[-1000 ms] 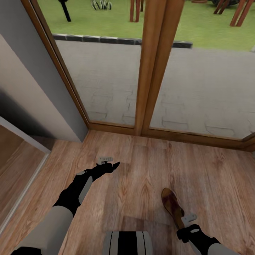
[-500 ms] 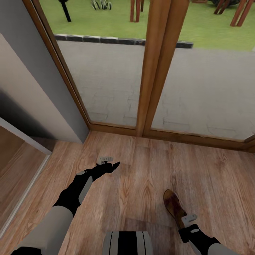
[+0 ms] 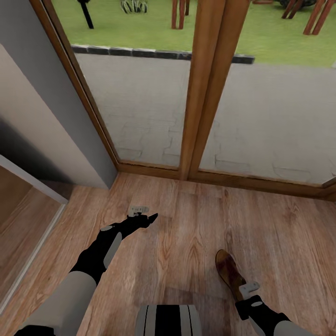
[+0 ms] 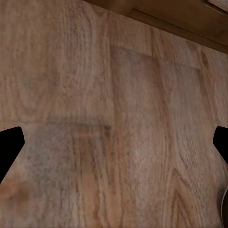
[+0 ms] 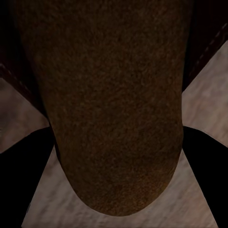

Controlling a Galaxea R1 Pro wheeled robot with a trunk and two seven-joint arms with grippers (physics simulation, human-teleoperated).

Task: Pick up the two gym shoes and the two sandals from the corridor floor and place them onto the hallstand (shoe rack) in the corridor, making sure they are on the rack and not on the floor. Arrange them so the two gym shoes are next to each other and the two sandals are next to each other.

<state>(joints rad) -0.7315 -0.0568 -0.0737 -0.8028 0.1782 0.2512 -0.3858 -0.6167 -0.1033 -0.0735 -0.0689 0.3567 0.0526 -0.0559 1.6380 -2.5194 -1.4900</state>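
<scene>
Almost nothing has shifted in the last half second; over the full second the flat dark brown leather-look sandal [image 3: 229, 274] and the right claw [image 3: 246, 290] slid slightly right and down in the head view while the door frame drifted too, so the camera likely moved. That sandal lies on the light brown wood-plank corridor floor [image 3: 186, 224], its heel end at the right claw, and the right wrist view has its sole [image 5: 111, 104] running between the two dark fingers [image 5: 23, 180], which stand apart on either side; whether they touch it I cannot tell. The left claw [image 3: 142, 215] hovers spread wide over bare planks, holding nothing. Gripped only at the heel, the long sandal could droop, pivot or slip free when lifted.
</scene>
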